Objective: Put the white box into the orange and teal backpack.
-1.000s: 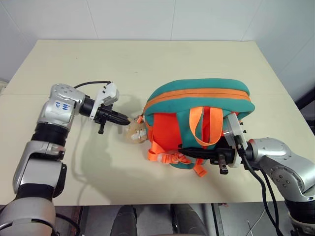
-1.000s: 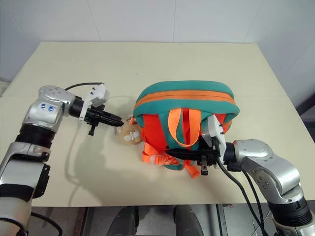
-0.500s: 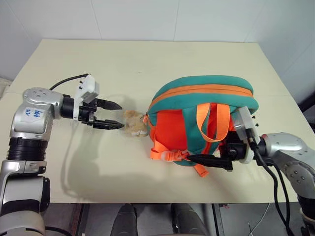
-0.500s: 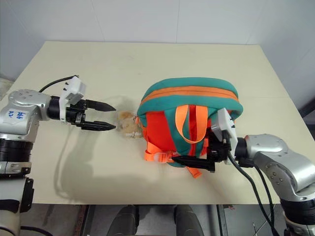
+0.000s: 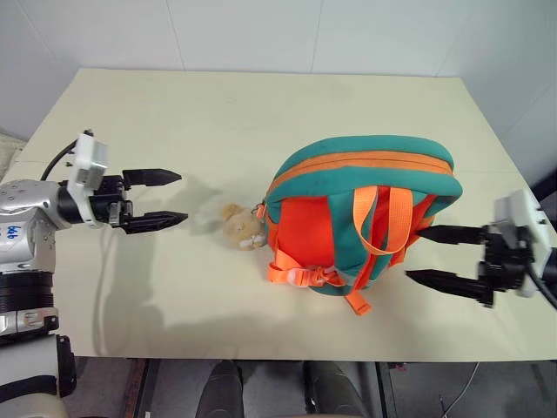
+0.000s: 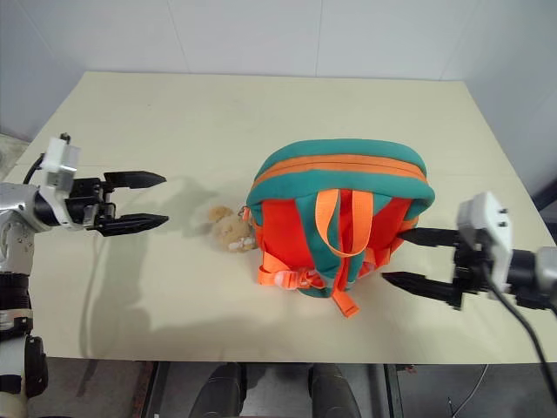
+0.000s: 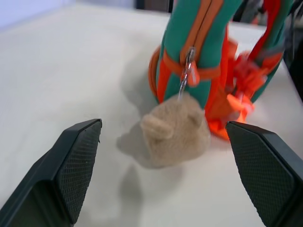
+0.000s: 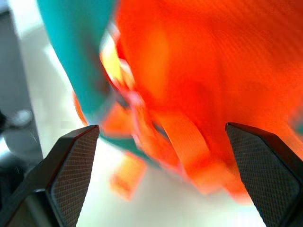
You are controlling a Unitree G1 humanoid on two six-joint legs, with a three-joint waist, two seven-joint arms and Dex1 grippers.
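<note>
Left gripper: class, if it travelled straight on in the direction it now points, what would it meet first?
Probably the tan plush charm, which lies between the open left gripper and the orange and teal backpack. Height is hard to judge, so it might pass just above the charm and meet the backpack instead.

The left gripper (image 5: 165, 198) is held level at the left side, its two black fingers spread wide and holding nothing. The right gripper (image 5: 428, 255) is at the right side, pointing toward the left, also with fingers wide apart and empty.
</note>
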